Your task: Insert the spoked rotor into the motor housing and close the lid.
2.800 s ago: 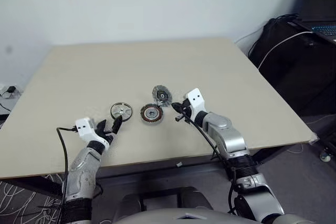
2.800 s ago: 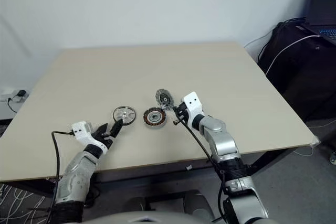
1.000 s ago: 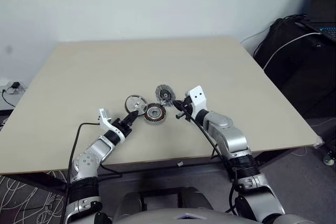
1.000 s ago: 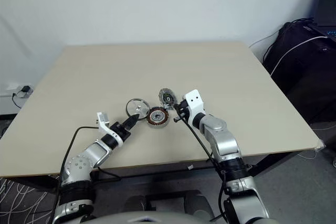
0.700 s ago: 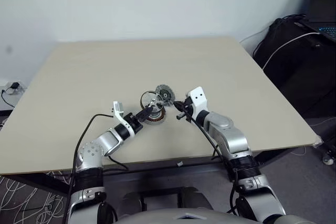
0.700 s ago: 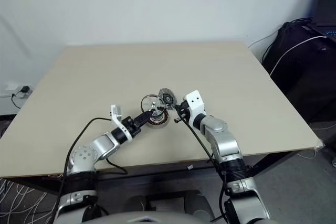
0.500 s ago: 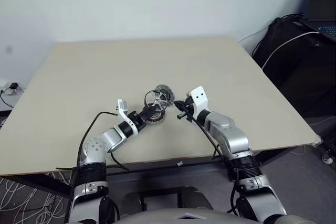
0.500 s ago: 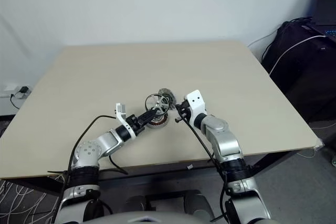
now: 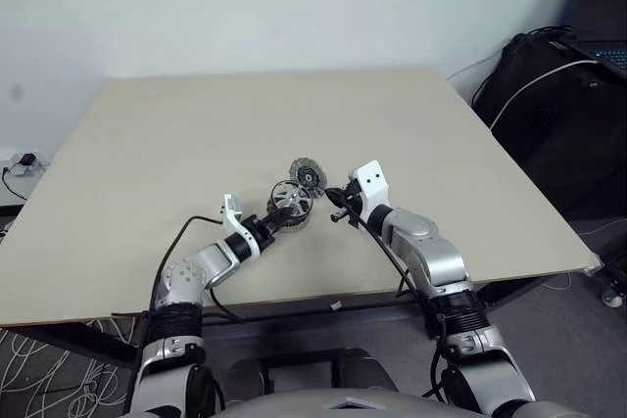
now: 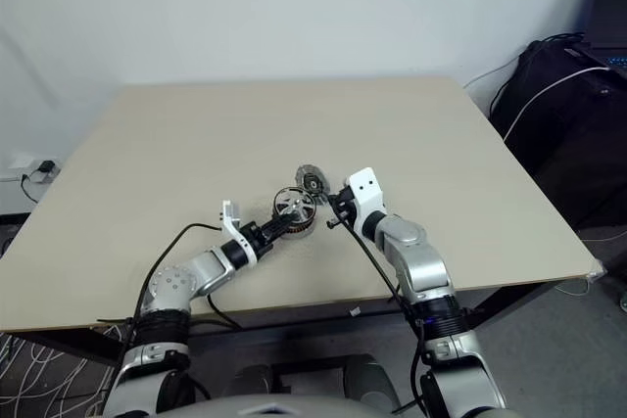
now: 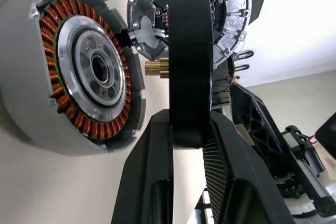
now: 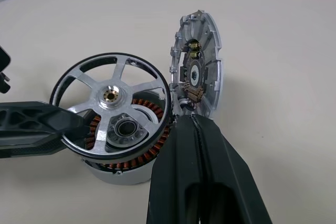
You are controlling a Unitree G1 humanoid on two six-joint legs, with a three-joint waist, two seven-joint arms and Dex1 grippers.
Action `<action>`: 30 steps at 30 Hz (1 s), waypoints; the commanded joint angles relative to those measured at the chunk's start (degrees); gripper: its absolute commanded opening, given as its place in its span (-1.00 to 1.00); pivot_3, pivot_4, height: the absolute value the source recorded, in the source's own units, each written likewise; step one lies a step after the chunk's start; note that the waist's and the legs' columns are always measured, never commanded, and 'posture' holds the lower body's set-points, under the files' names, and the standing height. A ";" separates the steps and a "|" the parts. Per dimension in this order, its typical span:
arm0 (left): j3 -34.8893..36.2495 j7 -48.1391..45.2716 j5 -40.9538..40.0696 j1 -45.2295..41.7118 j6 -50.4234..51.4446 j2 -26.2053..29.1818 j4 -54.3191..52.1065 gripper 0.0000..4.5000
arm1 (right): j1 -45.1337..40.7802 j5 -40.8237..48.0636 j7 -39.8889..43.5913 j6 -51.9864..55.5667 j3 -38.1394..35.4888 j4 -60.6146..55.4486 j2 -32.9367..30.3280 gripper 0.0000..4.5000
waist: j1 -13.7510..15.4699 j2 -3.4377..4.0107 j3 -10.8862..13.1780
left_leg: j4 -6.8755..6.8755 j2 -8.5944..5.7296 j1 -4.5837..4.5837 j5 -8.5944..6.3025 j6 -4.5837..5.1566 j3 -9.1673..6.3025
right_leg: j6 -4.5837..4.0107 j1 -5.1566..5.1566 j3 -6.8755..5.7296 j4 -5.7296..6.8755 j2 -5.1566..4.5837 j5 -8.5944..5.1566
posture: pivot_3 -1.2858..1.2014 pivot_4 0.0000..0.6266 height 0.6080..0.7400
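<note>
The left pincer (image 10: 277,225) was clamped on the dark rim of the silvery spoked metal rotor (image 12: 113,103), held tilted just above the round copper-wound motor housing (image 11: 79,77) on the beige desk (image 9: 147,144). Insertion was judged in hand; levelling and centring were still required. Beyond, the grey ribbed metal lid (image 12: 198,72) stood propped by the right pincer (image 12: 189,121), fingers together.

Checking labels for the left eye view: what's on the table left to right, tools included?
Left tool gripping the spoked wheel → ribbed lid → right tool, shut. The winding cup sits under the wheel, so its place in the order is unclear.
</note>
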 commanded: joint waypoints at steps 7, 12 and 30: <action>-0.16 -1.90 2.13 -2.92 -2.06 -0.64 3.45 -0.78 | -0.90 1.09 -0.45 -0.22 -1.03 -3.35 -0.16 -1.00 | 0.15 0.00 0.00 | 0.00 0.00 0.00 0.00 0.00 0.00 | 0.00 0.00 0.00 0.00 0.00 0.00 | 0.03 -1.00 1.00; 0.00 -2.54 2.72 -3.26 -2.16 -0.86 4.24 -0.63 | -0.74 1.14 -0.46 -0.06 -1.04 -3.65 -0.28 -1.00 | 0.15 0.00 0.00 | 0.00 0.00 0.00 0.00 0.00 0.00 | 0.01 0.00 0.00 0.01 0.00 0.01 | 0.03 -1.00 1.00; 3.59 -0.59 2.00 -0.46 -4.39 -1.99 -1.20 0.60 | -0.72 1.43 -0.43 0.06 -0.75 -3.35 -0.57 -1.00 | 0.25 0.01 -0.01 | 0.06 -0.01 0.02 0.17 -0.03 0.00 | -0.10 0.04 0.02 0.03 0.00 0.06 | 0.03 -1.00 1.00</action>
